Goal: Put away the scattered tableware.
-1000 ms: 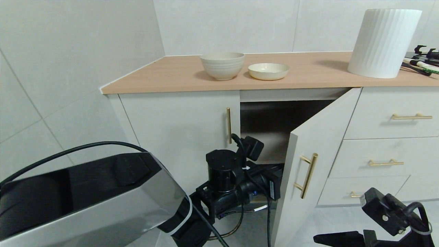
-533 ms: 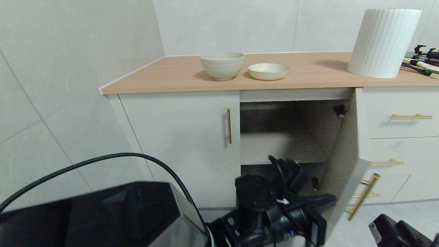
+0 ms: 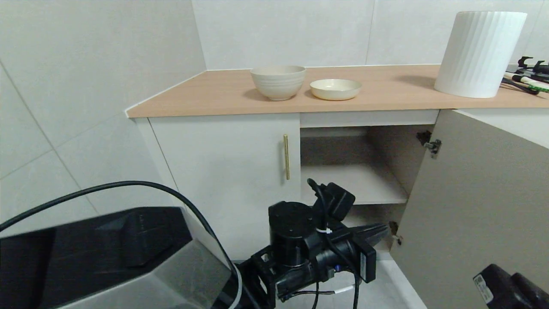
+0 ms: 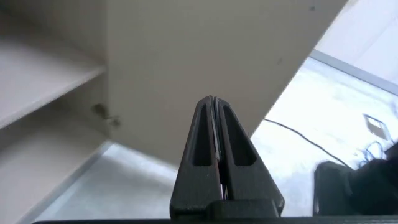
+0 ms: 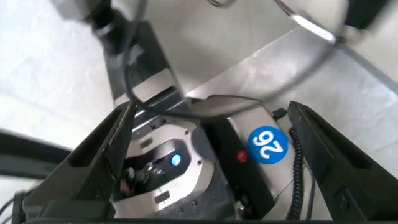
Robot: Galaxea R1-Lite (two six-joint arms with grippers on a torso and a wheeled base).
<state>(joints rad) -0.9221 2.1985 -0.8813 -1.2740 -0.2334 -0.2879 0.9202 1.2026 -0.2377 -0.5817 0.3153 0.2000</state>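
Sitting at twelve o'clock on the pale wooden counter, the ribbed cream ceramic bowl and, at its three o'clock, the shallow cream dish look stiff, slick, probably breakable: pinch their rims. The left fingers press together, empty; the right fingers spread wide, empty.
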